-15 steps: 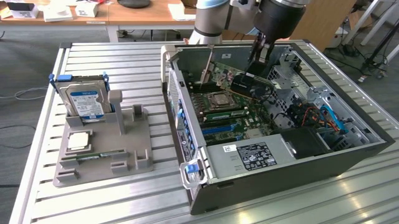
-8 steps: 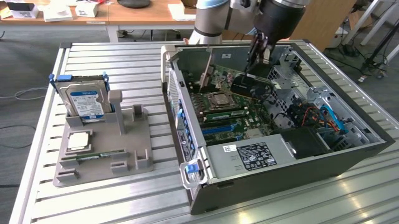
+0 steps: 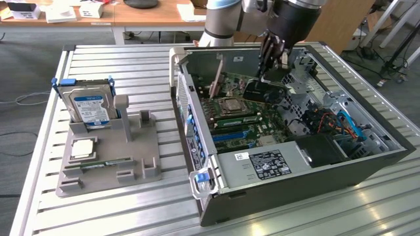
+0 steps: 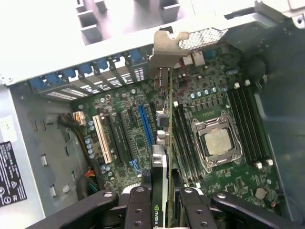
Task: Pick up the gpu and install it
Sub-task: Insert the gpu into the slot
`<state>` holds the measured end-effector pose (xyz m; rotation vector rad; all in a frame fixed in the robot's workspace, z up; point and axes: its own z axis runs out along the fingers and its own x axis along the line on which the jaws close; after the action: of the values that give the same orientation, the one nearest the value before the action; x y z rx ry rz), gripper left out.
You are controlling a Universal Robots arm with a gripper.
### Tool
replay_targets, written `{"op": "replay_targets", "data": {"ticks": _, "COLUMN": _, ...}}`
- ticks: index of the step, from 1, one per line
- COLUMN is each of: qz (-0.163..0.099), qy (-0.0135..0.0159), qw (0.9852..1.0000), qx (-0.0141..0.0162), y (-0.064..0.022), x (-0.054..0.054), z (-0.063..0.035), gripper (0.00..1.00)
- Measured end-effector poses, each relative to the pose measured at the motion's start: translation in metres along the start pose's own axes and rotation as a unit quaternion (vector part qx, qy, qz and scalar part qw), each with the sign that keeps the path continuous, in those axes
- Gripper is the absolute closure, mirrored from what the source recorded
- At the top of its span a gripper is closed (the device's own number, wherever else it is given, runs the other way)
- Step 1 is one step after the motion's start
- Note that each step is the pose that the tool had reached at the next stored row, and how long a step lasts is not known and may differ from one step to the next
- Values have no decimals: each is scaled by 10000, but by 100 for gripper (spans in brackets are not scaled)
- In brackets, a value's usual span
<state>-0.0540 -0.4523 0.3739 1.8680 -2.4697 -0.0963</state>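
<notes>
My gripper (image 3: 274,61) reaches down into the open computer case (image 3: 367,162) and is shut on the gpu (image 3: 262,88), a thin dark card held above the motherboard (image 3: 236,123). In the wrist view the gpu (image 4: 167,143) runs edge-on away from my gripper (image 4: 161,195), clamped between both black fingers (image 4: 138,205). Its metal bracket (image 4: 190,40) points toward the case's rear slot openings. The card hangs over the board between the blue expansion slot (image 4: 145,126) and the memory slots beside the CPU socket (image 4: 217,143). I cannot tell if its edge touches a slot.
A grey holder (image 3: 105,162) on the slatted metal table at the exterior view's left carries a hard drive (image 3: 92,105), a CPU (image 3: 83,147) and a memory stick (image 3: 108,162). Inside the case sit the power supply (image 3: 269,164), drive bays and cables (image 3: 341,123).
</notes>
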Motion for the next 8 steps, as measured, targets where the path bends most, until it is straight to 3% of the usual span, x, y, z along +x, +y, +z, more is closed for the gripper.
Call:
{"op": "replay_targets", "data": {"ticks": 4, "qz": -359, "qy": 27, "qw": 9994, "qx": -1, "y": -1, "x": 0, "z": 6, "gripper": 73}}
{"op": "replay_targets", "data": {"ticks": 8, "qz": -725, "qy": 55, "qw": 9974, "qx": -2, "y": -1, "x": 0, "z": 12, "gripper": 73}}
